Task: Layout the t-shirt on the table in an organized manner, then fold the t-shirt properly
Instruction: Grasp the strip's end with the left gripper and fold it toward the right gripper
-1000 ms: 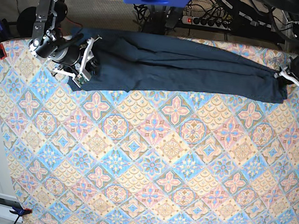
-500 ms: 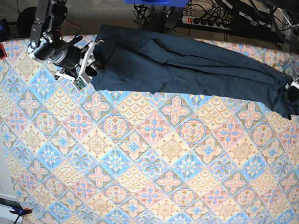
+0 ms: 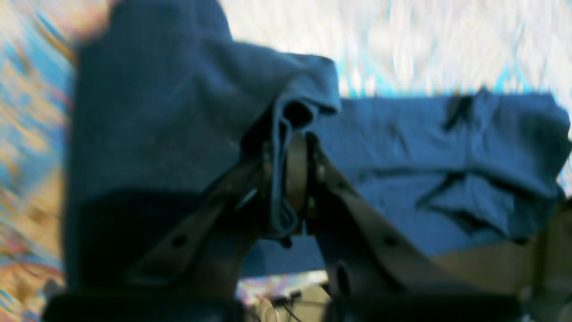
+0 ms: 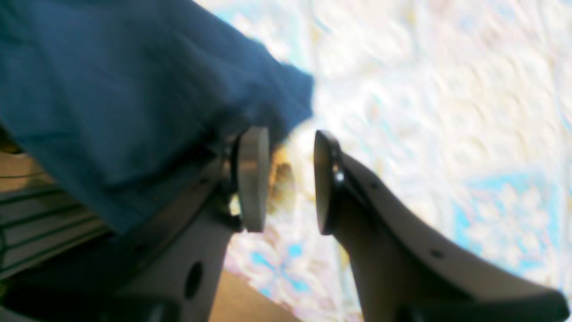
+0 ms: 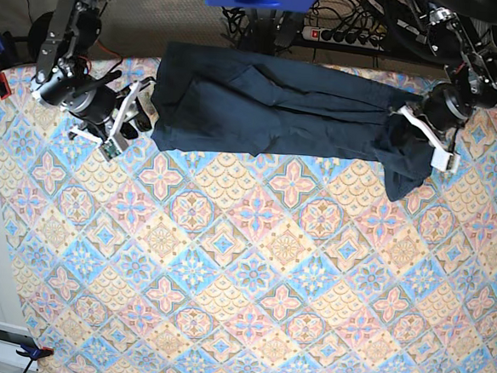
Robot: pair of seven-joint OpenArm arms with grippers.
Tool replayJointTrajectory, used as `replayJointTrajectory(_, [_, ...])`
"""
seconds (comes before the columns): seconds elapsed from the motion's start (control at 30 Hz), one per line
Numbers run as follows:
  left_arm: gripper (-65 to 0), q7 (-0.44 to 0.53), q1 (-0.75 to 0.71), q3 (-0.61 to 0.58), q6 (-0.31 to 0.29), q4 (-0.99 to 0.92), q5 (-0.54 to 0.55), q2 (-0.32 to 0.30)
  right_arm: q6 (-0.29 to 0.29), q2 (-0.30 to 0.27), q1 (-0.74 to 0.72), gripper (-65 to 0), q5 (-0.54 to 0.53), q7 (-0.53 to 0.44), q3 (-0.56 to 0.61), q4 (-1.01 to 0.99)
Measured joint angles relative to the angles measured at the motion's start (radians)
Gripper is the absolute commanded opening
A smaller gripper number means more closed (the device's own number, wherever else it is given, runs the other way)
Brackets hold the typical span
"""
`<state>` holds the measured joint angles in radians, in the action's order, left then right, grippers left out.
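- The left gripper (image 3: 290,179) is clenched on a bunched fold of the shirt (image 5: 271,107), with dark cloth pinched between its fingers (image 3: 298,174); in the base view this gripper (image 5: 427,131) lifts one end of the shirt so that end hangs in a limp flap.
- The right gripper (image 4: 286,179) is released, jaws apart with nothing between them, just beside the shirt's other end.
- The navy shirt lies as a long crumpled band along the far edge of the patterned worktop (image 5: 250,280).
- It looks light, soft and floppy; it will likely sag and crease, so corners or hems seem the best holds.
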<state>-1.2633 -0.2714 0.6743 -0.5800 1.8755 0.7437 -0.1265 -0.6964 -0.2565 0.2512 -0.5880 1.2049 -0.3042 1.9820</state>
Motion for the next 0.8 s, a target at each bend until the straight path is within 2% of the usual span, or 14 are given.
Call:
replayJointTrajectory(0.23, [-64.0, -0.015, -0.082, -0.106, 0.0, 0.08, 0.02, 0.01, 0.0, 0.002, -0.002, -48.1, -0.012, -0.006, -0.065, 0.0])
replayJointTrajectory(0.33, [-64.0, -0.016, -0.104, -0.129, 0.0, 0.097, 0.126, 0.007, 0.0, 0.002, -0.006, -48.1, -0.014, -0.008, -0.065, 0.0])
replayJointTrajectory(0.43, [-64.0, -0.01, -0.133, -0.129, 0.001, 0.122, 0.182, -0.031, 0.0, 0.002, -0.007, -48.1, -0.014, -0.007, -0.064, -0.001])
replayJointTrajectory(0.57, [-64.0, -0.017, -0.145, -0.127, 0.002, 0.122, 0.256, -0.032, 0.0, 0.005, -0.007, -48.1, -0.015, -0.007, -0.064, 0.0])
replayJointTrajectory(0.8, [-64.0, -0.019, -0.178, -0.13, 0.0, 0.126, 0.451, -0.139, 0.0, 0.005, -0.008, -48.1, -0.015, -0.007, -0.064, 0.0])
